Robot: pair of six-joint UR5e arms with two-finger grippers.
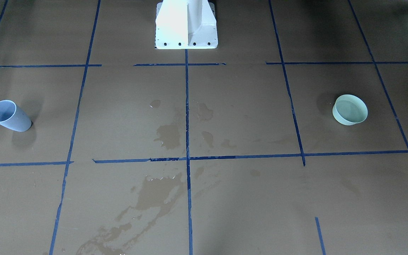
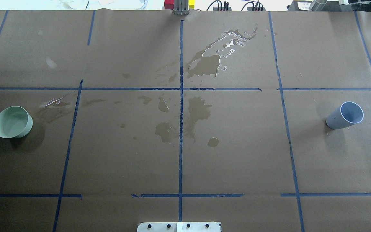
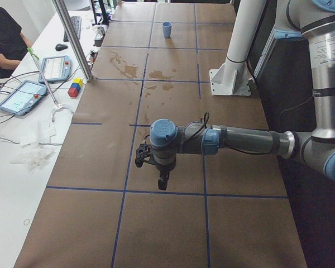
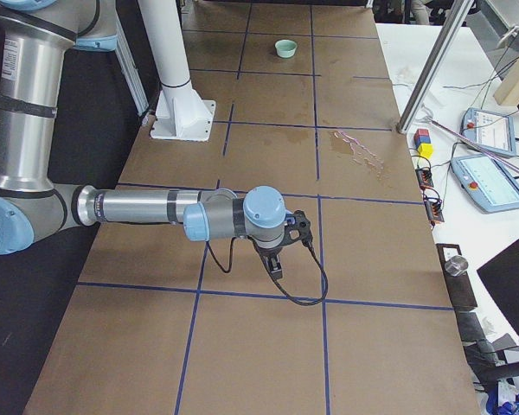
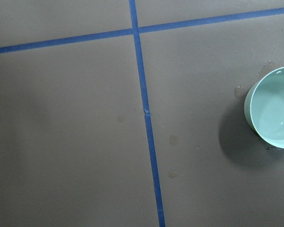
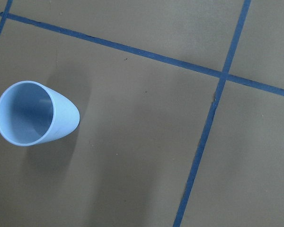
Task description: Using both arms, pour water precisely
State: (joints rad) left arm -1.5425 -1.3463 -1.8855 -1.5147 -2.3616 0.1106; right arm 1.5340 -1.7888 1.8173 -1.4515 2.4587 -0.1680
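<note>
Left end effector (image 3: 162,180) and right end effector (image 4: 275,262) hang above the desk (image 2: 237,154) — fingers apart or together, I cannot tell. The green bowl (image 2: 13,122), seemingly holding the water (image 1: 349,110), sits nearer the left arm (image 3: 251,142); the upright blue cup (image 2: 346,115) nearer the right arm (image 4: 147,207) — well apart.

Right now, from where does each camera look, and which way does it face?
Front-facing: across the table, facing the pedestal; no arm.
Overhead: from behind, looking forward; pedestal foot only.
Left side: table's end; left arm near.
Right side: opposite end; right arm near.
Left wrist: down on the green bowl.
Right wrist: down on the blue cup.
Overhead and front-facing share bowl and cup.
</note>
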